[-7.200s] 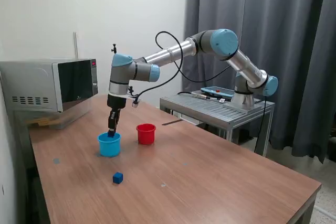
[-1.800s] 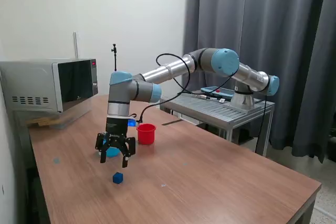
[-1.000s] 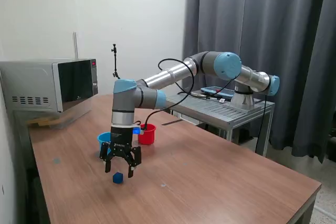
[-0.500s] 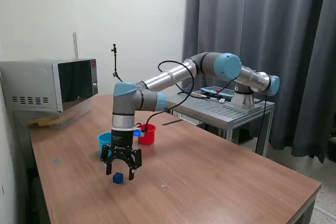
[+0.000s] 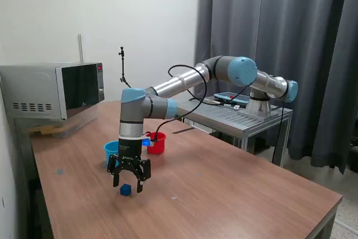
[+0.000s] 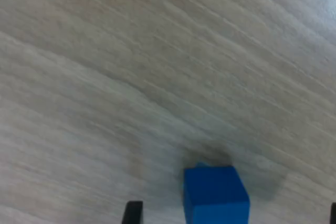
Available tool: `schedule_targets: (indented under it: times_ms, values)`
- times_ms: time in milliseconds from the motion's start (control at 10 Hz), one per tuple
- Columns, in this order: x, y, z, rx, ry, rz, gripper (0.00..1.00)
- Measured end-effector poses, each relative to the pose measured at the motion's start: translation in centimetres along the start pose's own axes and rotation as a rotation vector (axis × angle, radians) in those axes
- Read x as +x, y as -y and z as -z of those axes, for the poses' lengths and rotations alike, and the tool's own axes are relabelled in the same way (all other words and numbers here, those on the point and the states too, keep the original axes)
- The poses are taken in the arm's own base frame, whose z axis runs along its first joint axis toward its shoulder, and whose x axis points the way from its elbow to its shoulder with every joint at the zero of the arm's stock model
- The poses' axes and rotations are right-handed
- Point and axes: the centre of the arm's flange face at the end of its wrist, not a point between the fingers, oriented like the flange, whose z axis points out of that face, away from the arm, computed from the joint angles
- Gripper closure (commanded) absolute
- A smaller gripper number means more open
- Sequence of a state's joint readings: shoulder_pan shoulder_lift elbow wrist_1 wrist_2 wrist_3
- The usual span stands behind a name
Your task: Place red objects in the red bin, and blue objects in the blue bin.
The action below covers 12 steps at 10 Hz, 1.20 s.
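A small dark blue cube (image 5: 125, 190) lies on the wooden table; it also shows in the wrist view (image 6: 216, 195). My gripper (image 5: 128, 184) is open and hangs just above it, fingers spread to either side, not touching it. One fingertip (image 6: 133, 212) shows beside the cube in the wrist view. The light blue cup (image 5: 111, 150) stands behind the gripper, partly hidden by it. The red cup (image 5: 157, 143) stands to the exterior view's right of the blue cup. No red cubes and no second blue cube are in view.
A microwave (image 5: 53, 90) sits at the table's back on the exterior view's left. A metal side table (image 5: 232, 116) carries the arm's base at the exterior view's right. The wooden table (image 5: 224, 188) runs toward its front edge.
The gripper left the blue cup, opened and came down over the dark blue cube. In the last half second it has hardly moved.
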State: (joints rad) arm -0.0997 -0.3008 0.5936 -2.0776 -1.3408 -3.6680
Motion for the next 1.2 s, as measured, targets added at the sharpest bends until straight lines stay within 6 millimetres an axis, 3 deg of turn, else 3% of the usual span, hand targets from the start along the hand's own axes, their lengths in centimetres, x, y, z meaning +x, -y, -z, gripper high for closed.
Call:
schedule_targets:
  times_ms: [100,1200]
  values:
    - [0.00,-0.01,0.01,0.000,0.000,-0.003,1.00]
    - [-0.18,-0.07,0.29,-0.001,0.022,-0.011,1.00]
